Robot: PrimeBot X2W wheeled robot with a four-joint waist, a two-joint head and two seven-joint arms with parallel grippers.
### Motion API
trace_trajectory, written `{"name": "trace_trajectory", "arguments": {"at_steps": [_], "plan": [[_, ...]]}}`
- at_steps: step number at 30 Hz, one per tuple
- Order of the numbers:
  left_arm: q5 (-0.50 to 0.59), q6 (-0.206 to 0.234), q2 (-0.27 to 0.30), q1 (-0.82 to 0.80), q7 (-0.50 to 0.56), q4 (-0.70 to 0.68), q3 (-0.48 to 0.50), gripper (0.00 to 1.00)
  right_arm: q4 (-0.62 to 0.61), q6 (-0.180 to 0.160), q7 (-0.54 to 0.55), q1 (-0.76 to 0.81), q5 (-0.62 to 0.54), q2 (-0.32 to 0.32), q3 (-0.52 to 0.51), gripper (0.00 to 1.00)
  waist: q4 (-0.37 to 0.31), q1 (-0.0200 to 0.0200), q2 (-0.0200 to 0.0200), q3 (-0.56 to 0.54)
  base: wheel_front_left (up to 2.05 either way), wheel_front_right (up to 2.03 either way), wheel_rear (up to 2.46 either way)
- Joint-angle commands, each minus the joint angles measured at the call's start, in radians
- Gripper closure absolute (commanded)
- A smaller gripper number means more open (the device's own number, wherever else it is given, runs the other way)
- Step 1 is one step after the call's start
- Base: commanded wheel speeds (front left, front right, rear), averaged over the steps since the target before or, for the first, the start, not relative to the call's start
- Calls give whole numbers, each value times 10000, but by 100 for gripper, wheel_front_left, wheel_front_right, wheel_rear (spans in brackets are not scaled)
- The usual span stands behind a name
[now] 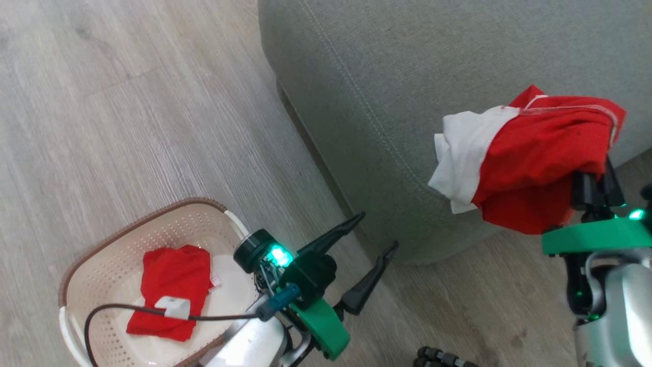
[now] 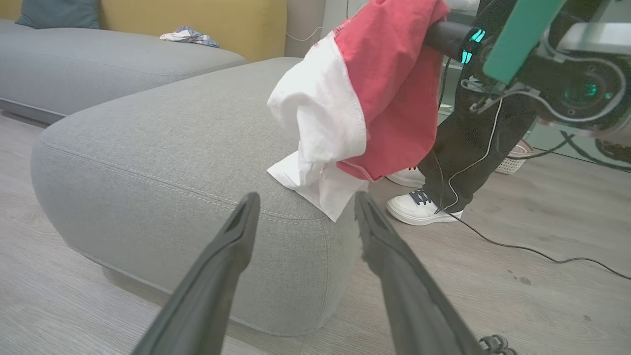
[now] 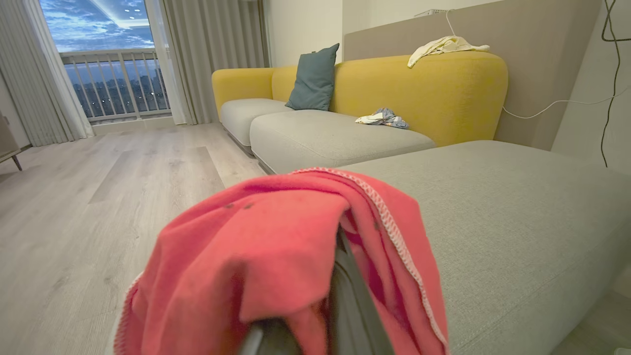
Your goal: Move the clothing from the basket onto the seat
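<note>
A red and white garment [image 1: 530, 153] of the clothing is draped over my right gripper [image 1: 595, 184], which is shut on it above the near corner of the grey-green seat [image 1: 407, 76]. Its white end [image 2: 315, 123] hangs down to the seat's [image 2: 172, 143] corner. In the right wrist view red cloth [image 3: 276, 256] covers the gripper's fingers [image 3: 352, 296]. A plain red garment [image 1: 170, 290] lies flat in the cream basket [image 1: 127, 224] on the floor at lower left. My left gripper [image 1: 378, 232] stands open and empty between basket and seat, pointing at the seat corner [image 2: 296, 246].
A person's dark trouser legs and white shoes [image 2: 424, 207] stand just past the seat corner, with a cable [image 2: 517, 246] trailing on the wood floor. A yellow-backed sofa [image 3: 434, 93] with a teal cushion [image 3: 315, 79] and a small cloth [image 3: 382, 117] lies beyond the seat.
</note>
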Motion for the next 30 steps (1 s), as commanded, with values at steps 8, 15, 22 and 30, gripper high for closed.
{"name": "trace_trajectory", "arguments": {"at_steps": [8, 15, 22, 30], "plan": [[135, -9, 100, -498, -51, -329, 127, 0, -543, -2, -67, -1306, -7, -637, -508, 100, 274, 0, 0, 501, 0, 0, 0], [315, -9, 485, -982, -51, -237, -427, 0, -294, -2, -67, -3200, 405, -1826, -1296, 100, 515, 0, 0, 1649, 0, 0, 0], [371, -9, 975, -1538, -51, -179, -721, 0, 860, -2, -67, -5528, 1085, -3002, -1945, 100, 836, 0, 0, 2958, 0, 0, 0], [467, -9, 1278, -2097, -51, -469, -584, 0, 3266, -2, -67, -7641, 1321, -4236, -1828, 100, 1478, 0, 0, 4145, 0, 0, 0]]}}
